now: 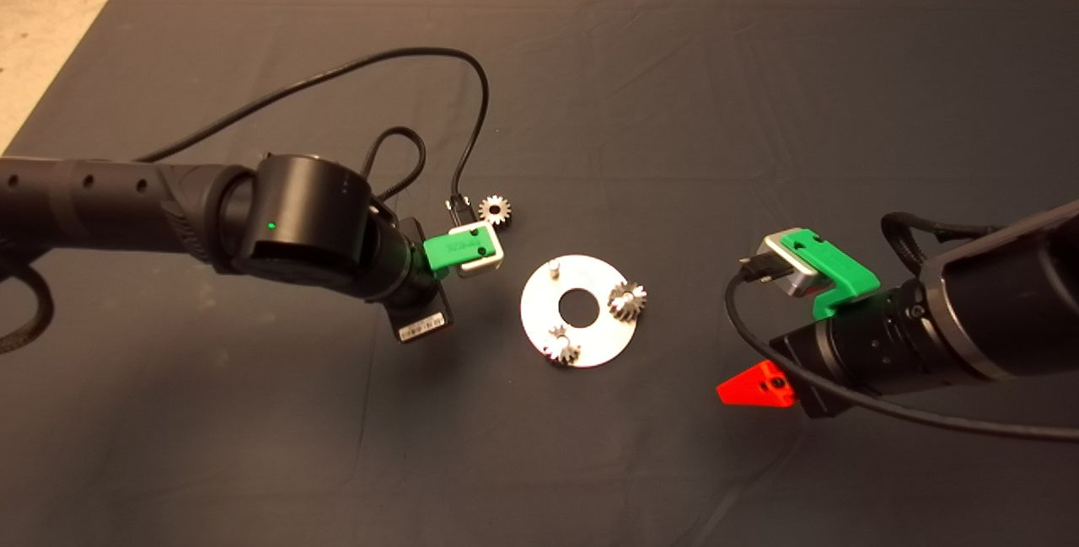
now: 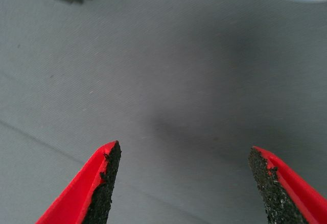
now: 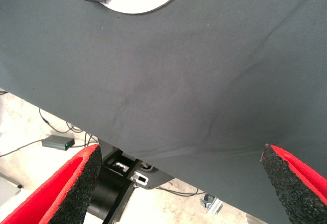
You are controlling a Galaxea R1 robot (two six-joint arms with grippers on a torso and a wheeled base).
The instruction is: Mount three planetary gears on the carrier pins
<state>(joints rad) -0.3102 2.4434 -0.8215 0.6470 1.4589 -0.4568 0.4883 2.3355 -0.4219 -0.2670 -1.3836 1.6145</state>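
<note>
Two planetary gears [image 1: 627, 300] [image 1: 563, 348] sit on carrier pins; one pin [image 1: 554, 267] is bare. The third gear [image 1: 494, 210] lies just ahead of the open, empty left end effector [image 2: 184, 183], which must close on it. Right end effector [image 3: 181, 183] waits open beside the disc [image 1: 544, 311].

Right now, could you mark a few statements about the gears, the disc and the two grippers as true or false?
1. Two gears sit on the disc. True: one on the side toward the right arm, one at the near edge.
2. All three pins are covered. False: one pin stands bare.
3. The loose gear lies on the mat beyond the left gripper. True.
4. The left gripper holds a gear. False: its fingers are open and empty.
5. The right gripper is shut. False: it is open, off to the disc's right.
</note>
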